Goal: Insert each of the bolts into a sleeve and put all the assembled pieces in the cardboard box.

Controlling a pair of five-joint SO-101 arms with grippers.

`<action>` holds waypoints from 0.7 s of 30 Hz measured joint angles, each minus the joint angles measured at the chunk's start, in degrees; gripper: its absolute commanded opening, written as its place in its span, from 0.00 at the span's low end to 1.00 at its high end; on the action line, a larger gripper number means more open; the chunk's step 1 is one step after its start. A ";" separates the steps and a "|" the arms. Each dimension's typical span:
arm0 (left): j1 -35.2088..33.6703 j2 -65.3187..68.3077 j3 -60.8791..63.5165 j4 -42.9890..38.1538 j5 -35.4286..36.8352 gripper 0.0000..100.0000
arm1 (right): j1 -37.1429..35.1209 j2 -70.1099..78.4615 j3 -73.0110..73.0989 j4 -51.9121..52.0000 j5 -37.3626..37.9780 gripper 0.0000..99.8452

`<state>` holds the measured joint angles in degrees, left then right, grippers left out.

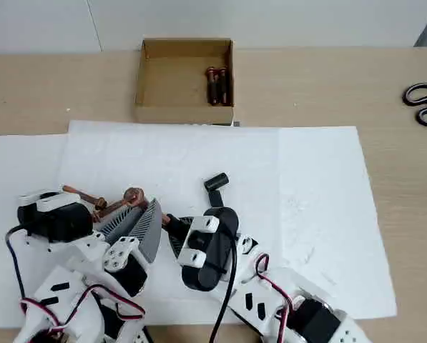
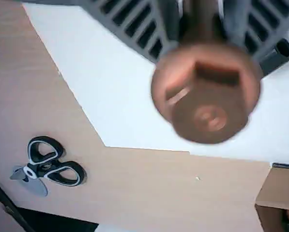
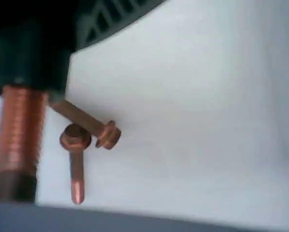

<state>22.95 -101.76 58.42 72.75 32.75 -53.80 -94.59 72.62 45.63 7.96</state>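
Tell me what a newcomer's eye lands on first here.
A copper hex-head bolt looms large in the left wrist view, clamped in the left gripper. Two loose copper bolts lie on the white paper sheet near it, and the open cardboard box beyond the paper holds copper-and-black assembled pieces.

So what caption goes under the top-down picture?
Left end effector grips a copper bolt over white paper; finished pieces wait in the cardboard box.

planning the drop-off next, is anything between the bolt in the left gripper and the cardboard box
Nothing visible does: bare white paper lies between the bolt and the cardboard box; a loose sleeve lies off to one side.
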 measured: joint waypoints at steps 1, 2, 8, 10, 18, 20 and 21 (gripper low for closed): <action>0.00 0.00 -0.09 0.00 0.00 0.00 | 0.00 0.00 0.00 -0.44 0.00 0.00; 0.00 0.00 -0.09 0.00 0.00 0.00 | 0.00 0.00 0.00 -0.44 0.00 0.00; 0.18 0.00 1.32 0.00 0.00 0.00 | 0.09 0.09 0.09 -0.44 0.00 0.00; 0.26 0.00 1.41 0.00 0.00 0.00 | 0.09 0.09 0.09 -0.44 0.00 0.00; 0.62 0.00 0.35 2.90 0.00 0.00 | 0.09 0.09 0.09 -0.53 0.00 0.00; 0.62 0.00 -0.26 3.43 0.00 0.00 | 0.09 0.09 0.09 -0.53 0.00 0.00; 0.70 0.00 -0.70 3.60 0.00 0.00 | 0.09 0.09 0.00 -0.62 0.18 0.00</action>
<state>23.65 -101.76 57.71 76.35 32.75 -53.71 -94.51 72.62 45.01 8.13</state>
